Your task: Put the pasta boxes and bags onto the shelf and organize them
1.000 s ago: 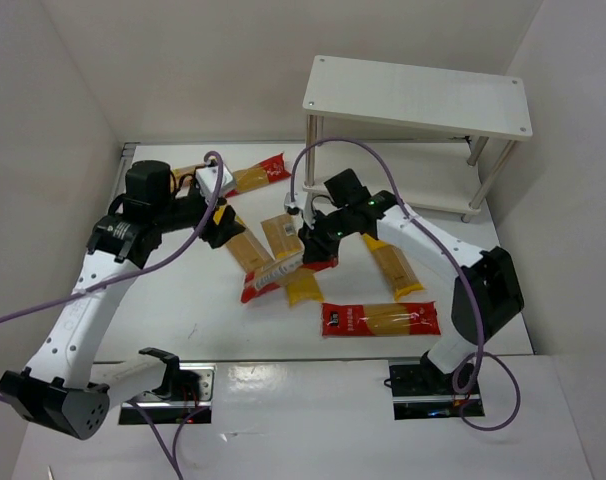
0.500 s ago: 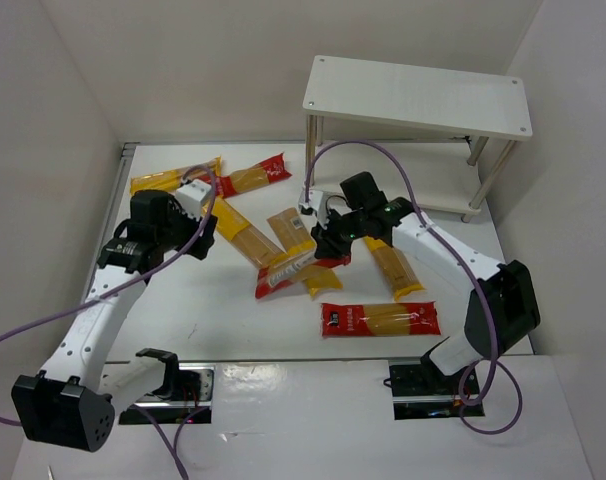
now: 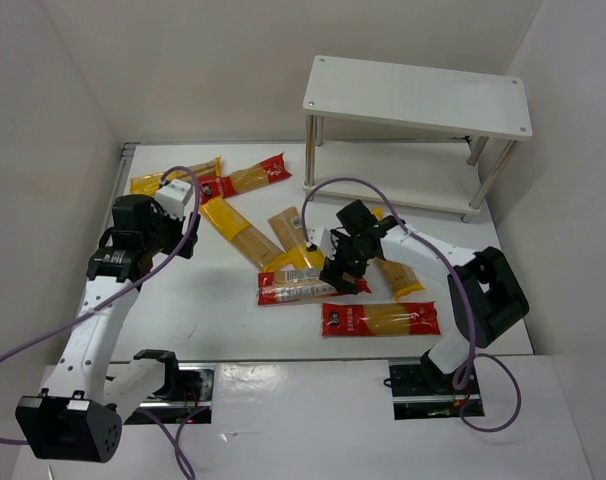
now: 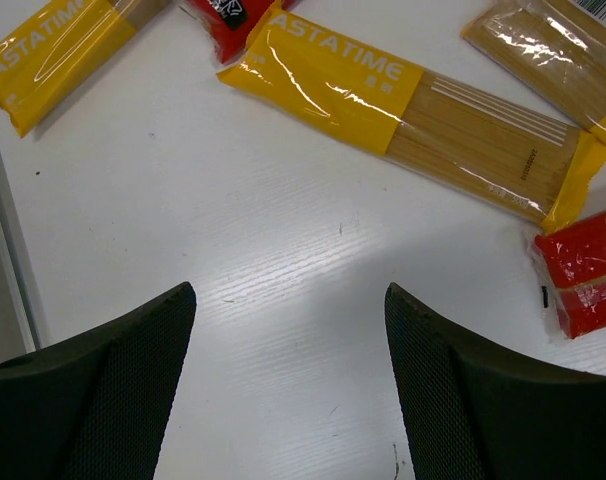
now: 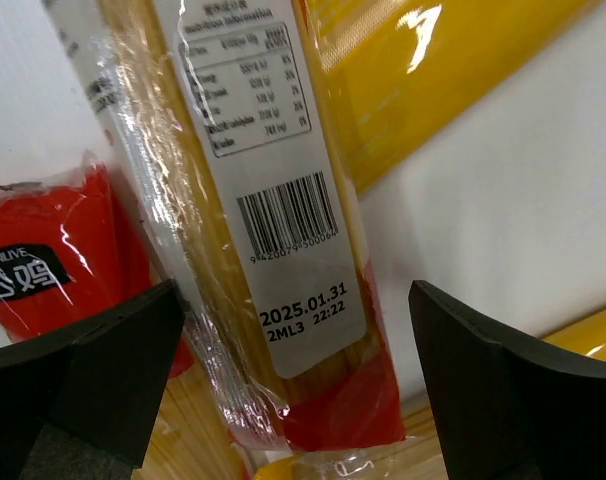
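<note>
Several pasta bags lie flat on the white table. The shelf (image 3: 418, 95) stands at the back right, and both of its boards are bare. My right gripper (image 3: 343, 270) (image 5: 294, 300) is open wide. It hangs just above the end of a red bag (image 3: 298, 290) (image 5: 283, 150), whose barcode label faces up between the jaws. Neither finger touches it. My left gripper (image 3: 183, 240) (image 4: 289, 295) is open over bare table and holds nothing. A long yellow bag (image 3: 238, 232) (image 4: 413, 110) lies just ahead of it.
A second red bag (image 3: 380, 318) lies near the front edge. Yellow bags (image 3: 393, 265) (image 3: 293, 235) lie on either side of my right gripper. Two more bags (image 3: 173, 180) (image 3: 248, 178) rest at the back left. White walls enclose the table.
My right gripper, shut on the red bag a second ago, has come toward the front, set the bag flat and opened. My left arm has pulled back to the left.
</note>
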`<state>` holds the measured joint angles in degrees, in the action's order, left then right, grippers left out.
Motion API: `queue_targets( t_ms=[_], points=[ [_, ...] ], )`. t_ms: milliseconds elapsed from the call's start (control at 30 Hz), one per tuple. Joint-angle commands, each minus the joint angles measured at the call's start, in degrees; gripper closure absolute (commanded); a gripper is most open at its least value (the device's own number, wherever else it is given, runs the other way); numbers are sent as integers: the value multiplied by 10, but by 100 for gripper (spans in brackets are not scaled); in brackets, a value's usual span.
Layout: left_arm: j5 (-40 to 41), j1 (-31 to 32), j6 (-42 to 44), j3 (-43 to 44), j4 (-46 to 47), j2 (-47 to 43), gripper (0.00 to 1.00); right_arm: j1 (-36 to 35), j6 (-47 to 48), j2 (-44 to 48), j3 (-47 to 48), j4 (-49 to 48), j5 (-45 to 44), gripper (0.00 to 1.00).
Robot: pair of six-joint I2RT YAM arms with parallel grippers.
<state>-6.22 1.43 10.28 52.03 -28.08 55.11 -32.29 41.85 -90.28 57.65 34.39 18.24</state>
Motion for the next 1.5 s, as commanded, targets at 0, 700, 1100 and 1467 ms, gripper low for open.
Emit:
queue_targets(
  t_ms=[0, 700, 1100, 1467],
  points=[
    [0, -4, -4, -4, 21, -13, 18, -6, 16, -10, -1, -6, -30, 0],
    [-5, -4, 2, -4, 21, 9, 18, -51, 22, -103, 44, -20, -30, 100],
    [-5, -4, 2, -4, 21, -9, 29, -10, -75, 193, 147, 91, 22, 100],
    [16, -4, 2, -9, 21, -3, 29, 62, -202, 265, 186, 2, -108, 100]
  ],
)
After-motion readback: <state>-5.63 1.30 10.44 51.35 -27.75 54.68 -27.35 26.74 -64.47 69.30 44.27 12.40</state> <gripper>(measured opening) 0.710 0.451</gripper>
